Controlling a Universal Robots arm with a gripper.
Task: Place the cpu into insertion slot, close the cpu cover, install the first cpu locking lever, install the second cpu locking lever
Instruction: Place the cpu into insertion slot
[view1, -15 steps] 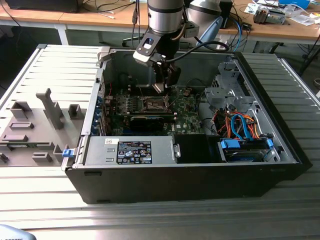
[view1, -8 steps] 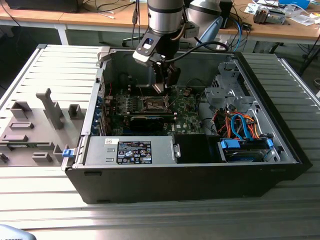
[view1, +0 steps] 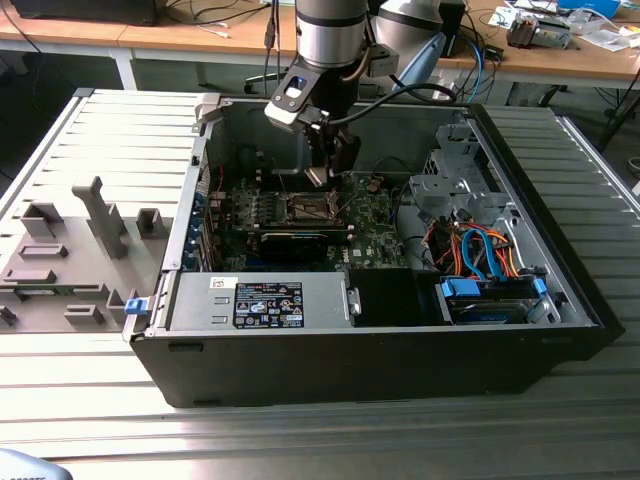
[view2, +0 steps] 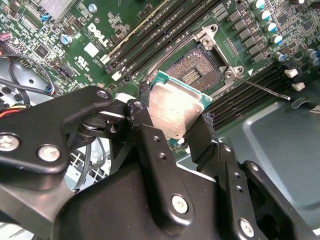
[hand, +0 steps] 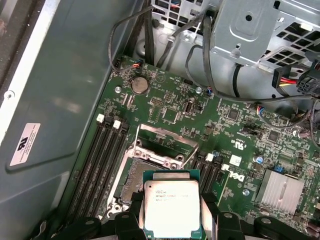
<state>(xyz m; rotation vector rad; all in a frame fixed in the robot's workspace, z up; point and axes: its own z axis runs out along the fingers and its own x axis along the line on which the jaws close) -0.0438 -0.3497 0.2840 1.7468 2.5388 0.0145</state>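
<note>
My gripper (view1: 321, 176) hangs inside the open computer case, shut on the cpu (view2: 175, 111), a flat square chip with a pale silver top and a green rim. Black fingers (view2: 144, 116) clamp two opposite edges of the cpu (hand: 171, 207). The chip hovers tilted just above and beside the insertion slot (view2: 197, 66), a dark square socket (hand: 131, 181) with a silver rim on the green board. The cpu cover (hand: 156, 157) stands swung up at the socket's far side. A thin lever rod (view2: 265, 89) juts out beside the socket. In the exterior view the insertion slot (view1: 305, 208) lies directly under the gripper.
Black memory slots (hand: 102, 160) flank the socket. A finned heat sink (hand: 280, 192) and a metal drive cage (hand: 250, 30) with cables stand close by. A black card (view1: 300, 241) and the case walls (view1: 360, 370) box in the board. A grey tray (view1: 70, 250) lies at the exterior view's left.
</note>
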